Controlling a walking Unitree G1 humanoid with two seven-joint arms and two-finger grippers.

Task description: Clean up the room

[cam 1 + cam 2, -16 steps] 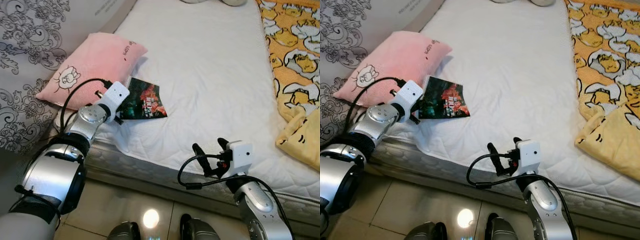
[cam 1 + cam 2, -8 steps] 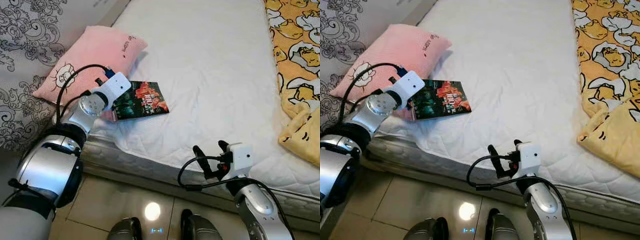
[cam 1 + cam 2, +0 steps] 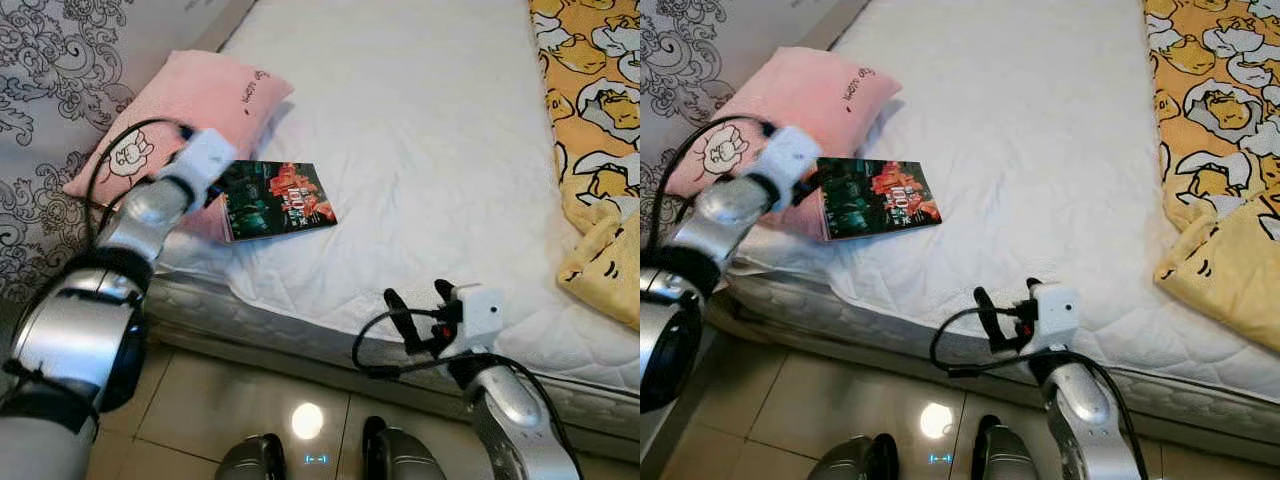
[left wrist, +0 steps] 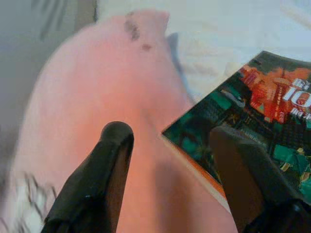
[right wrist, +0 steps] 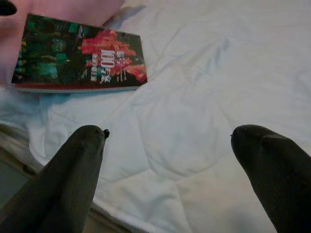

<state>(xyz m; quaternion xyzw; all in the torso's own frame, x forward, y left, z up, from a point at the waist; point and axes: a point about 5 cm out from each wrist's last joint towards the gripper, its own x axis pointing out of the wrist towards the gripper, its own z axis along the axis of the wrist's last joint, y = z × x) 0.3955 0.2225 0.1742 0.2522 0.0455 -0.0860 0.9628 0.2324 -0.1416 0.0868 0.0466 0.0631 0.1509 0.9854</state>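
A dark green and red book (image 3: 276, 199) lies flat on the white mattress (image 3: 420, 150), its left edge against a pink pillow (image 3: 195, 105). My left gripper (image 4: 172, 132) hovers open at that edge. One finger (image 4: 114, 145) is over the pillow and the other over the book's corner (image 4: 204, 131), with nothing held. In the eye views the left wrist (image 3: 203, 158) is blurred. My right gripper (image 3: 420, 297) stands open above the mattress's near edge, and its wrist view looks at the book (image 5: 80, 60) from a distance.
A yellow duck-print blanket (image 3: 595, 120) covers the bed's right side. A grey patterned curtain (image 3: 40, 110) hangs at the left beside the pillow. Tiled floor (image 3: 220, 400) and my feet (image 3: 385, 460) lie below the mattress edge.
My left gripper has drawn back leftward off the book, which went from tilted at its fingers to lying flat. The right arm has barely moved; the camera shifted slightly.
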